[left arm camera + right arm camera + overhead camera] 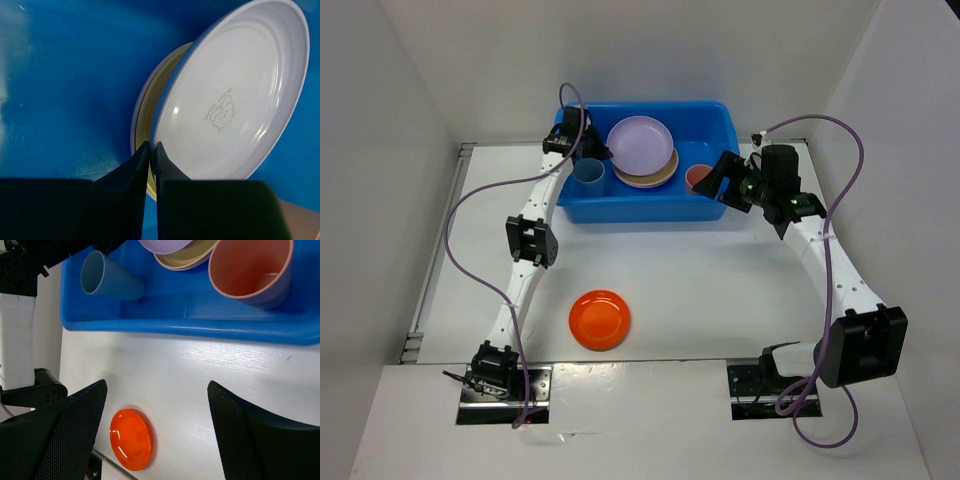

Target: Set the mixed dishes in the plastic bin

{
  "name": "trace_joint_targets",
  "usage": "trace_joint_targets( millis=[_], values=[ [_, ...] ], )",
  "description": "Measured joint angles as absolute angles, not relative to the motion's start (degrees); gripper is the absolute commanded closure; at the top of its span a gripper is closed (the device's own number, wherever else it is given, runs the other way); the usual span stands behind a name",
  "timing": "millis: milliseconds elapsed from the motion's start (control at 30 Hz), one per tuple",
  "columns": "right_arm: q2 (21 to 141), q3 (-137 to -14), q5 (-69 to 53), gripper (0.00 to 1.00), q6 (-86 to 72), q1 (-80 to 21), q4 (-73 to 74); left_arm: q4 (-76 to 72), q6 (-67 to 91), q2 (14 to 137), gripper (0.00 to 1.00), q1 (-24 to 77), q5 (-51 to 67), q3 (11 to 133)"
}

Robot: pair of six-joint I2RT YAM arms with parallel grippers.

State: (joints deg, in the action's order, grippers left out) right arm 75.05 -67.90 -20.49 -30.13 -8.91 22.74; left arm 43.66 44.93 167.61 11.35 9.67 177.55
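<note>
The blue bin (640, 207) stands at the back of the table. In it are a light-blue cup (588, 172), a salmon-pink cup (698, 178) and a stack with a tan-yellow plate (658, 176). My left gripper (592, 150) reaches into the bin and is shut on the rim of the lavender plate (640, 143), which is tilted on the stack. The left wrist view shows the jaws (151, 145) pinching that plate (230, 95) above the tan plate (150, 100). My right gripper (725, 180) is open and empty by the bin's right front. The orange plate (600, 319) lies on the table.
The right wrist view shows the open gripper (156, 385) above bare table in front of the bin's wall (200, 330), with the orange plate (131, 439) lower left. The left arm (532, 240) runs along the table's left side. White walls enclose the table.
</note>
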Motion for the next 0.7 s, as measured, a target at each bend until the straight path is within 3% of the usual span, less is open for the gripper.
trace_joint_targets(
  millis=[233,467,700],
  values=[
    [75.0,-67.9,-21.0,0.14,-30.1,-8.5,22.7,43.7,44.2,167.6,0.67,11.4,11.0,177.6],
    [74.2,-66.7,-23.2,0.14,-30.0,-8.4,22.6,43.3,43.0,167.6,0.58,11.4,12.5,177.6],
    [72.0,-62.4,-29.4,0.14,-28.9,-11.0,20.9,43.4,38.6,166.7,0.39,11.4,13.7,177.6]
  ],
)
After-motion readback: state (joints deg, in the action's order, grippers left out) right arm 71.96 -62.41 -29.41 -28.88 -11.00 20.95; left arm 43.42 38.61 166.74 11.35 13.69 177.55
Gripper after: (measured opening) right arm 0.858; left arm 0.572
